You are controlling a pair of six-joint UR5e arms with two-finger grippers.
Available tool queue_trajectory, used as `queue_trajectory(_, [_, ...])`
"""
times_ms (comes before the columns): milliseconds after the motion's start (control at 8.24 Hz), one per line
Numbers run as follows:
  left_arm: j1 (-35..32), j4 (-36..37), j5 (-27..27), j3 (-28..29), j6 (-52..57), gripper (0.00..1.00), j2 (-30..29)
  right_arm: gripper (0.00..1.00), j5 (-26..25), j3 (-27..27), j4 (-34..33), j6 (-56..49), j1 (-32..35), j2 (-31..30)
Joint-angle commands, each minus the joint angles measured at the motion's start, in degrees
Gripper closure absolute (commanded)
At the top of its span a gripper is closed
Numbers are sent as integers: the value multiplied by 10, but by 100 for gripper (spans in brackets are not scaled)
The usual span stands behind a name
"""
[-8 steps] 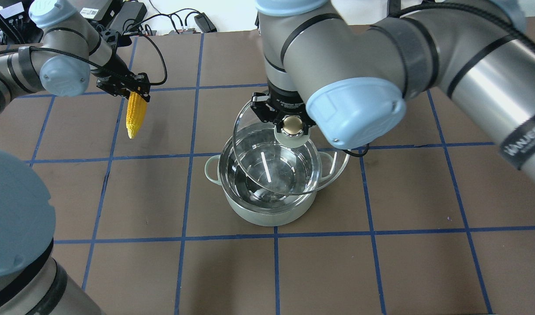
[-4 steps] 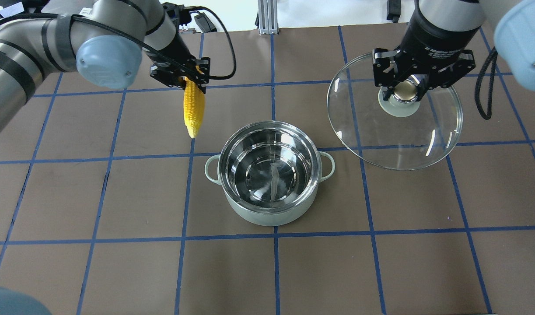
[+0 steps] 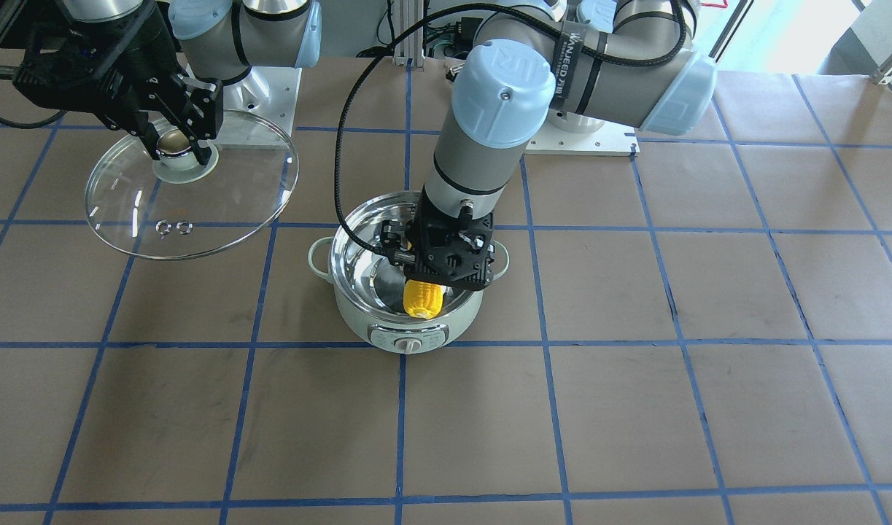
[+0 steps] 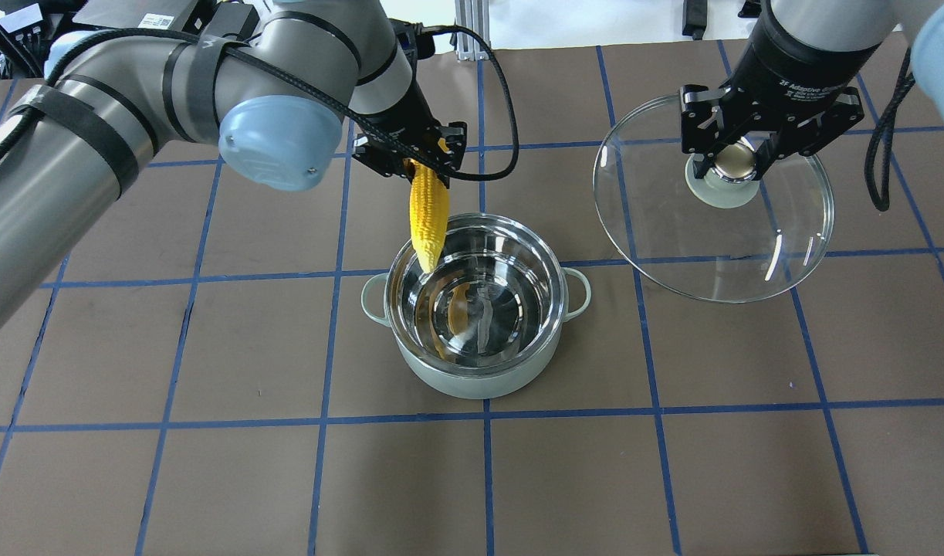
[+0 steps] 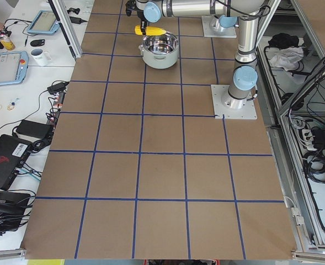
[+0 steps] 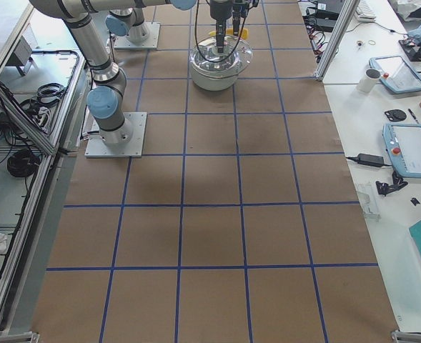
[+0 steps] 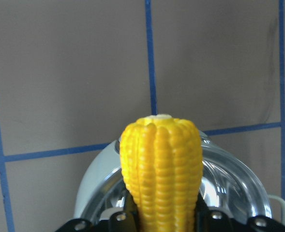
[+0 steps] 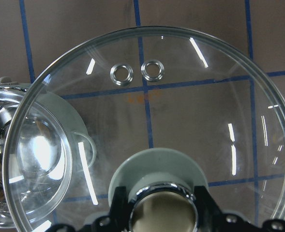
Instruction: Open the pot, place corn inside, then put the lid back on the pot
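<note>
The pale mint-green pot [image 4: 472,384] stands open mid-table, its steel bowl empty. My left gripper [image 4: 419,164] is shut on the thick end of the yellow corn [image 4: 428,220]. The corn is held about level over the pot's far-left rim, its tip above the bowl. In the front view the corn [image 3: 424,299] shows below the left gripper [image 3: 442,257], above the pot [image 3: 409,337]. My right gripper [image 4: 734,164] is shut on the gold knob of the glass lid [image 4: 711,255] and holds it above the table to the pot's right. The lid [image 8: 181,121] fills the right wrist view.
The brown table mat [image 4: 209,479] carries a blue tape grid. Cables and power bricks [image 4: 232,23] lie along the far edge. The right arm's mounting plate [image 3: 263,95] sits behind the held lid in the front view. The left arm [image 4: 132,100] spans the far-left table.
The right gripper lifted the lid off the pot and carried it right. The left gripper moved right with the corn, from over the bare table to over the pot's rim.
</note>
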Motion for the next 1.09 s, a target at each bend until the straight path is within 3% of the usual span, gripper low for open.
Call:
queue_trajectory(0, [-34, -5, -8, -37, -24, 100, -10, 81, 3, 1, 6, -1, 0, -1])
queue_trajectory(364, [-44, -1, -9, -98, -24, 100, -17, 82, 6, 1, 12, -1, 0, -1])
queue_trajectory(607, [-45, 5, -7, -99, -27, 100, -31, 82, 6, 1, 13, -1, 0, -1])
queue_trajectory(728, [-45, 7, -5, -96, -37, 95, -35, 82, 7, 1, 13, -1, 0, -1])
queue_trajectory(850, [-44, 6, -4, -95, -41, 66, -35, 82, 7, 1, 13, -1, 0, -1])
queue_trajectory(971, [-44, 6, -4, -93, -41, 10, -35, 82, 7, 1, 13, -1, 0, -1])
